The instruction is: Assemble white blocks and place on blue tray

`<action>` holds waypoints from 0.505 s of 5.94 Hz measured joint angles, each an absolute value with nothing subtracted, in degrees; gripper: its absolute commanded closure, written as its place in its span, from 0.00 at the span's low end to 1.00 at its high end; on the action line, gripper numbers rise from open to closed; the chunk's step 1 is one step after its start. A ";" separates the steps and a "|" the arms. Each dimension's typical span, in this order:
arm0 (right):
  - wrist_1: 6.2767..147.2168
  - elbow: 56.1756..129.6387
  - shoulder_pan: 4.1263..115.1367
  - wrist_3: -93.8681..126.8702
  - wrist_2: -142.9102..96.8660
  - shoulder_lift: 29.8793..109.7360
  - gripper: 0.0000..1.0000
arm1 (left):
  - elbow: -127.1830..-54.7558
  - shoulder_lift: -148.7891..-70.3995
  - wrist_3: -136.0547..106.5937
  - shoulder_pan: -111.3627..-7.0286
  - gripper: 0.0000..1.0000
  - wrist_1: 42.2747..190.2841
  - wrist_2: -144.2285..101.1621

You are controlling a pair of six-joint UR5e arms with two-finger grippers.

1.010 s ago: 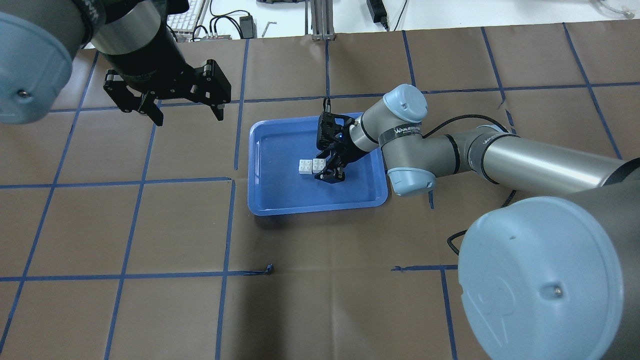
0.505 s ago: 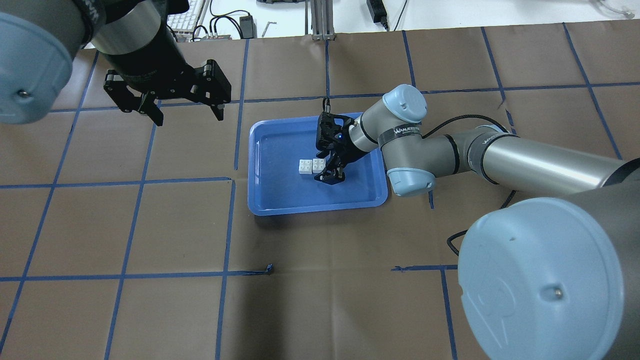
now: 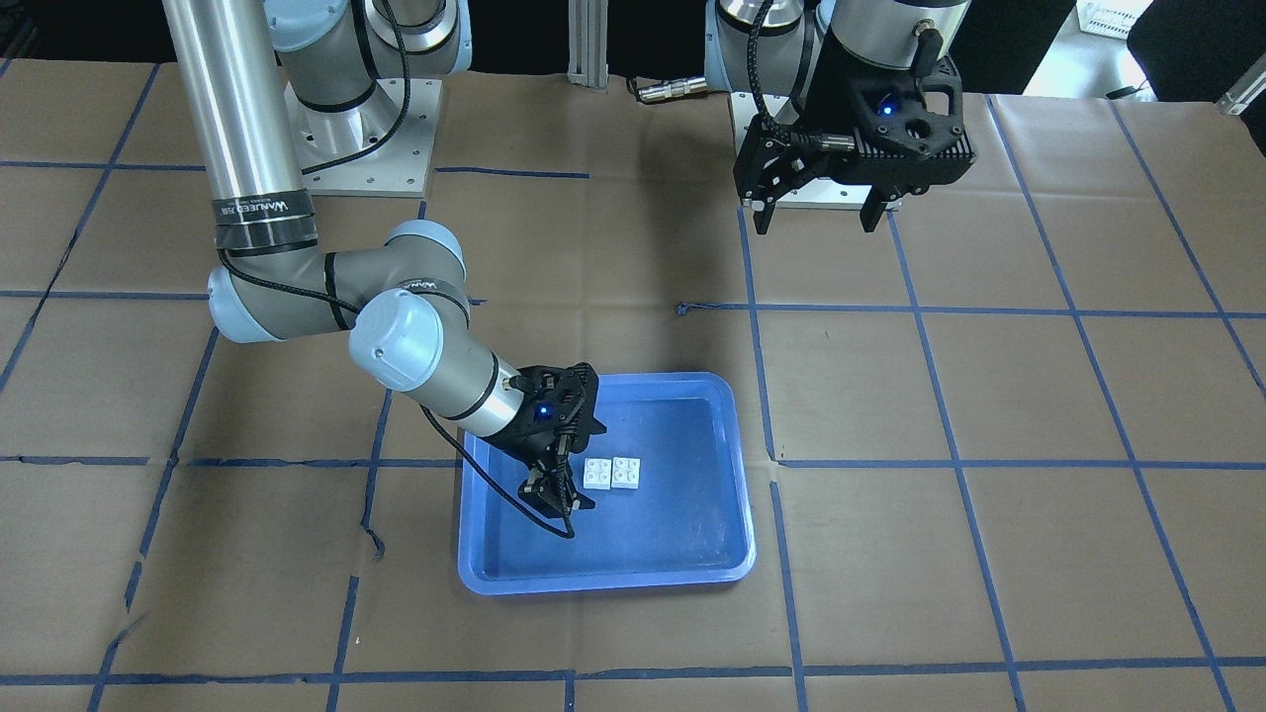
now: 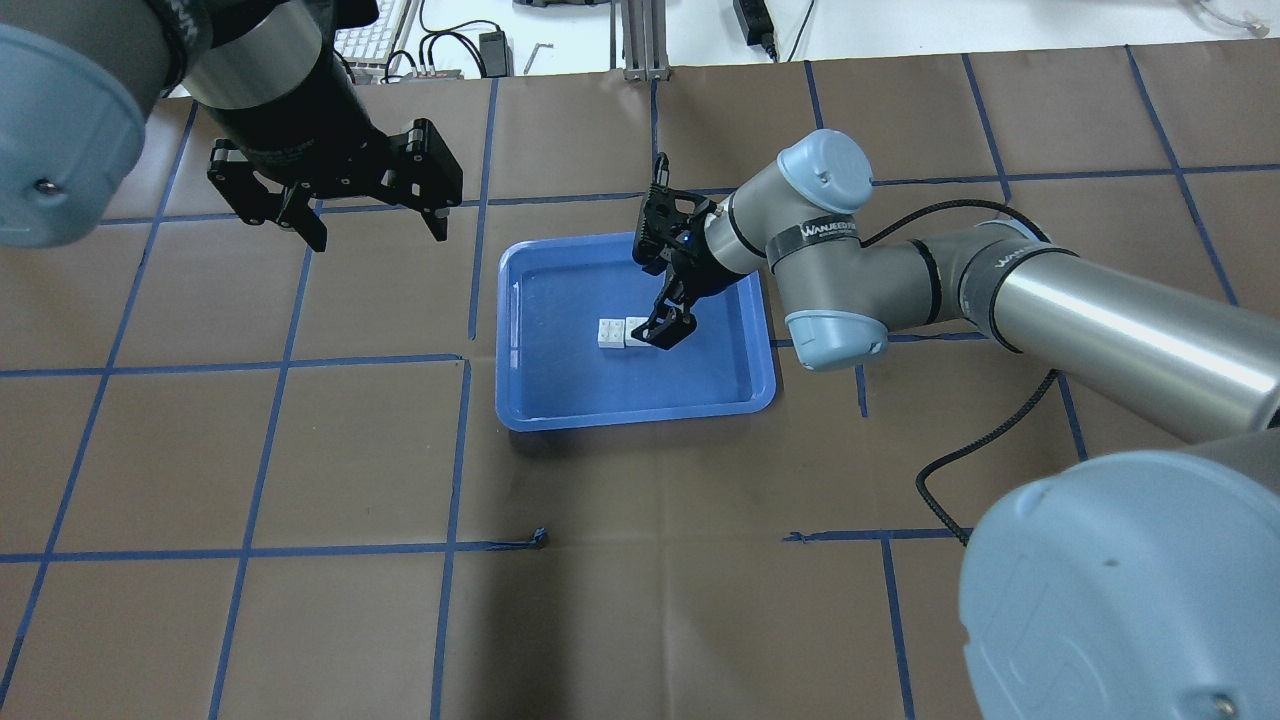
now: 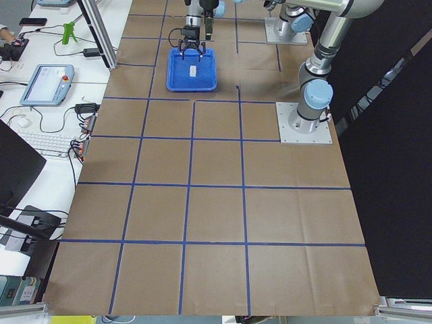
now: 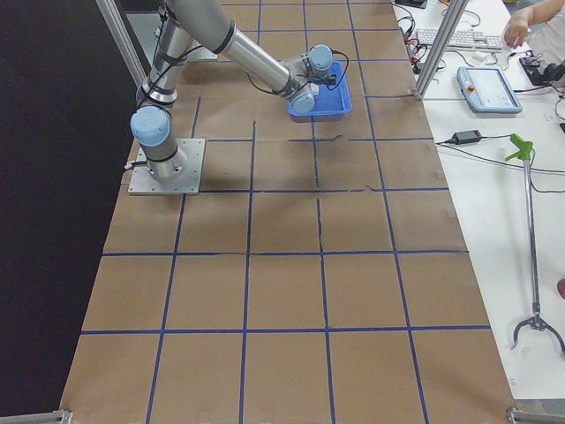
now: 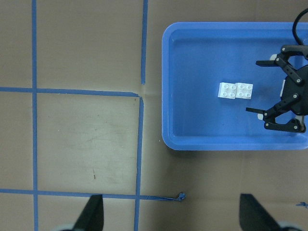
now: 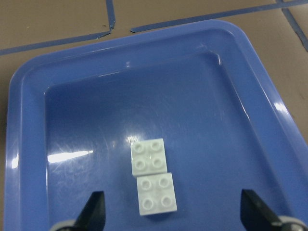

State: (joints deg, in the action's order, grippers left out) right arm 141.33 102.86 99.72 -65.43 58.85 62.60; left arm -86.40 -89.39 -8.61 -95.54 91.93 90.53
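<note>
right gripper (image 7: 253, 86) jaws spread, just beside white blocks (image 7: 235, 90) in blue tray (image 7: 216, 144) | left gripper (image 4: 380, 238) spread, well apart | risk: fingertip knocks blocks apart

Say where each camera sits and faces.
Front-facing: across the table, facing the robot's bases; both arms.
Overhead: behind its shoulders, looking forward-down; both arms.
Exterior left: robot's-left table end, looking along it; both arms.
Exterior right: opposite end; right arm over the blue tray.
Left wrist: beside the tray, facing down; own fingers.
Right wrist: close over the white blocks; own fingers.
Shared: both wrist views show the blocks.
</note>
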 measured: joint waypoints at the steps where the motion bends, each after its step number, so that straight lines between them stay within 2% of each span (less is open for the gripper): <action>1: 133.19 100.59 98.68 -64.00 62.43 65.86 0.00 | -86.40 -89.39 -8.61 -95.54 0.01 91.94 90.53; 3: 116.39 94.17 95.55 -61.70 71.16 70.52 0.00 | -86.40 -89.39 -8.61 -95.54 0.01 91.90 90.53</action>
